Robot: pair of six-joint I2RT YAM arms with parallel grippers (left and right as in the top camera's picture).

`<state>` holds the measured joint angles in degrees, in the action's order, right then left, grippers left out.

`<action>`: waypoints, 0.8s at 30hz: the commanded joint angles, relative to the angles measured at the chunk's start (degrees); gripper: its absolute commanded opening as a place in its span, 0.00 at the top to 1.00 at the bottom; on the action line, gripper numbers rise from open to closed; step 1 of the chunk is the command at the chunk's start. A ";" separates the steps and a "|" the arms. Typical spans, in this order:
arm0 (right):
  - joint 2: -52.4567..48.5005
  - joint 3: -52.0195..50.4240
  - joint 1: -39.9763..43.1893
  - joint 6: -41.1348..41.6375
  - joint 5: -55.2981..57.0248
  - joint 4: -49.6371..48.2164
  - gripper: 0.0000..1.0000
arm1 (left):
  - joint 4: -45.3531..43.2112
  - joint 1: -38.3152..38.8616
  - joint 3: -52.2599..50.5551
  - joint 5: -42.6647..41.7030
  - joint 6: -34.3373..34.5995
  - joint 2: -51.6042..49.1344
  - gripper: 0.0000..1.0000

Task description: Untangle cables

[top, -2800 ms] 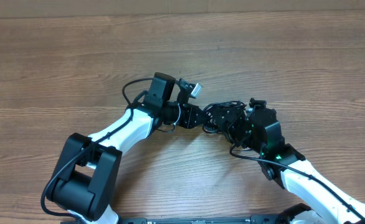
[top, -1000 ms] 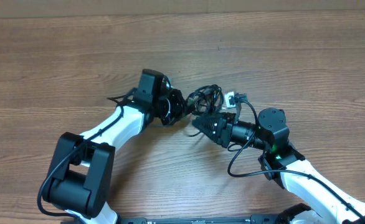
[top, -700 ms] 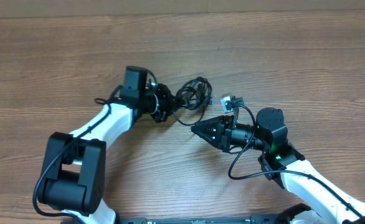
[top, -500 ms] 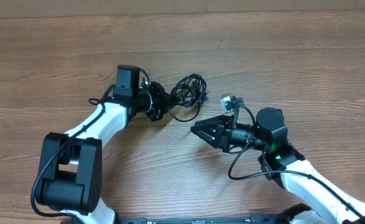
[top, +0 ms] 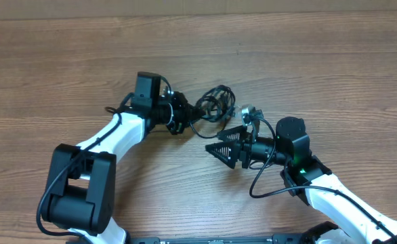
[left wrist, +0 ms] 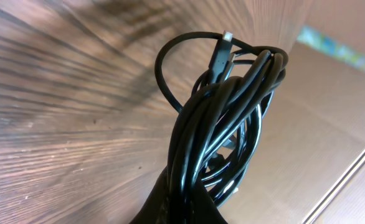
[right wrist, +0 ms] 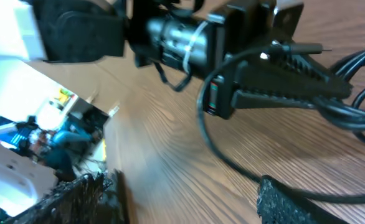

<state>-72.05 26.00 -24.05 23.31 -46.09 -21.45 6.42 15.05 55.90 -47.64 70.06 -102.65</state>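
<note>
Update: cables (top: 214, 103) are thin black cords with glossy round jackets, looped into one tangled bundle. The bundle is over the middle of the bench (top: 307, 61), between the two arms. I can't tell whether it rests on the wood or hangs just above it.

From the left wrist I see the strands packed side by side in long loops. One small silver-tipped plug (left wrist: 225, 38) sits at the top of a loop.

Left claw (top: 188, 114) is pinched together on the bundle's left end, its tapered black fingers closed over the strands.

Right claw (top: 215, 144) is spread apart and empty. It sits just beside the bundle on my near side, with no contact visible. Its pads (right wrist: 288, 199) look rough, black and foam-like.

Bench surface is matt brown wood grain.
</note>
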 commanded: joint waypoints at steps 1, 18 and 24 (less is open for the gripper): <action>0.50 0.63 -0.11 -4.76 1.09 0.37 0.20 | -0.22 1.99 0.59 -2.56 -3.87 0.81 0.96; 0.48 0.63 -0.74 -4.74 1.68 0.37 0.18 | -0.83 4.90 0.59 -1.57 8.46 0.81 0.96; -0.09 0.63 -2.25 -4.76 4.28 0.37 0.15 | -2.89 6.38 0.59 -1.95 8.41 0.81 0.96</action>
<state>-72.05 26.00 -25.52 19.25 -43.40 -20.88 4.40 20.53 55.88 -47.86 76.84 -102.65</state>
